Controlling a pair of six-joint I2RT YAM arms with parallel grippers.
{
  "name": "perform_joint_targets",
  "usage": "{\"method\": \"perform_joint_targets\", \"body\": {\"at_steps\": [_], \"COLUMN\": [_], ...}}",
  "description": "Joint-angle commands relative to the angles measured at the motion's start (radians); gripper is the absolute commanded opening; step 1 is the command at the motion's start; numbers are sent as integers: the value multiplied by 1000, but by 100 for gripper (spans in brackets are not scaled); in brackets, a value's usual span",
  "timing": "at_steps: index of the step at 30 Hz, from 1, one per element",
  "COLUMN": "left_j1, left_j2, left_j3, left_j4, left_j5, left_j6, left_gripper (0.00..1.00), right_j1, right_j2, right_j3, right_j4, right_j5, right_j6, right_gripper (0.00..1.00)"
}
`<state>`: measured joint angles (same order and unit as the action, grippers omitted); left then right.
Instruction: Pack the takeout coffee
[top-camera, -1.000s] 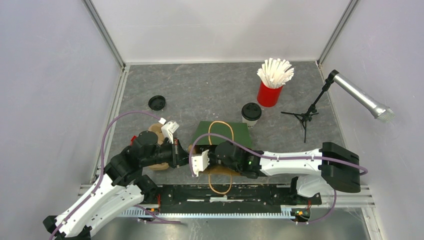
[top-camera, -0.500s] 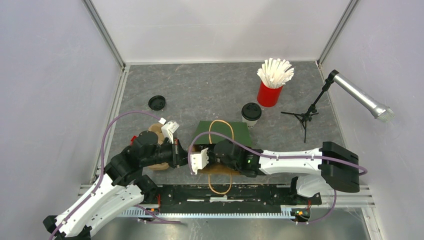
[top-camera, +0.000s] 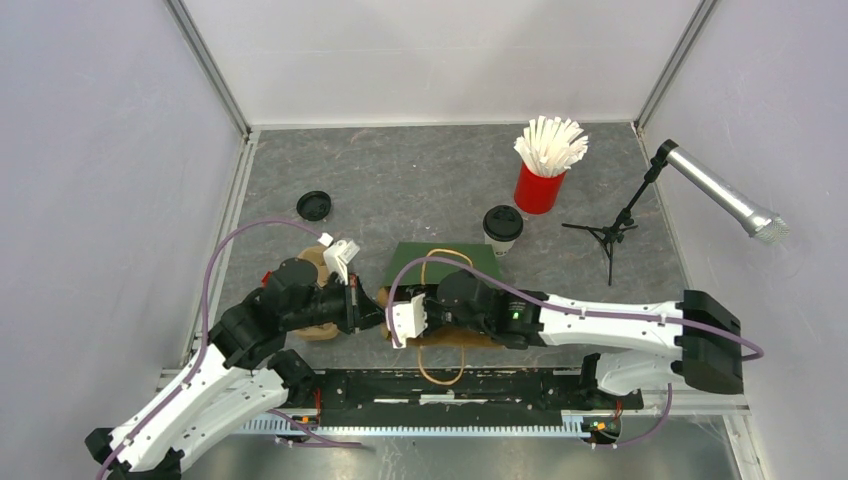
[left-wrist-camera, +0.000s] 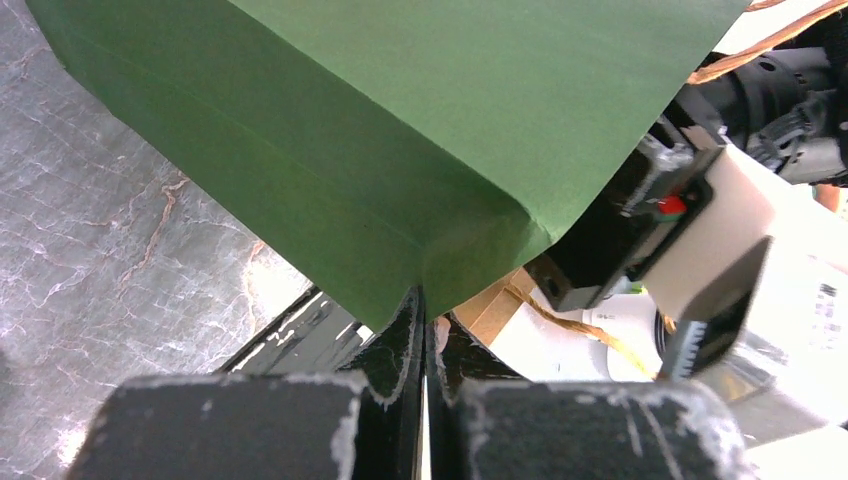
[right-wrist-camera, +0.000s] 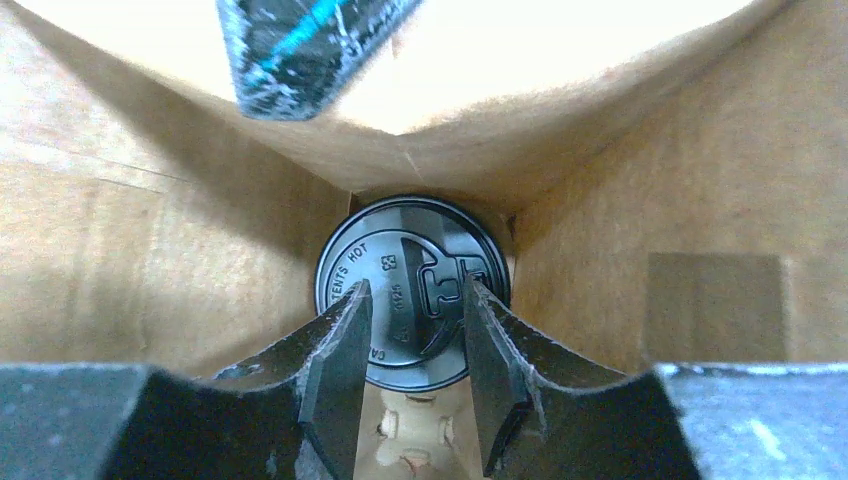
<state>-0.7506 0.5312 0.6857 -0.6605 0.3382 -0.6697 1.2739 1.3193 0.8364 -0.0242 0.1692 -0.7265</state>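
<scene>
Inside the green bag (left-wrist-camera: 400, 120), your right gripper (right-wrist-camera: 415, 290) gapes at cup 1 (right-wrist-camera: 400, 240), left gripper (left-wrist-camera: 422, 320) pinching the rim; fetch cup 2 (top-camera: 502, 225) next.

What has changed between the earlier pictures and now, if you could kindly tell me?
The right gripper has spread its fingers wider, clear of the lidded cup deep inside the green bag, and the right arm has drawn back a little towards its own side. Unchanged: the left gripper stays pinched on the bag's edge; the second cup, loose lid and red cup of straws have not moved.
</scene>
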Motion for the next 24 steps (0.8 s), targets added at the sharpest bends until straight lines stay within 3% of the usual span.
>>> {"method": "perform_joint_targets", "body": {"at_steps": [1,11,24], "left_j1": [-4,-4,-3], "left_j2": [21,71,113], "left_j3": [72,143,192], "left_j4": [-28,-139,-171], "left_j5": [-23,-62,-72], "left_j6": [-19,50,89], "left_gripper": [2,2,2], "right_j1": [8,75,97], "right_j2": [-80,-112,-128], "right_j3": [87,270,535], "right_j4": [-104,-275,-305], "right_j5": [-115,-191,-58], "right_j6": [44,132,200], "right_gripper": [46,53,65]}}
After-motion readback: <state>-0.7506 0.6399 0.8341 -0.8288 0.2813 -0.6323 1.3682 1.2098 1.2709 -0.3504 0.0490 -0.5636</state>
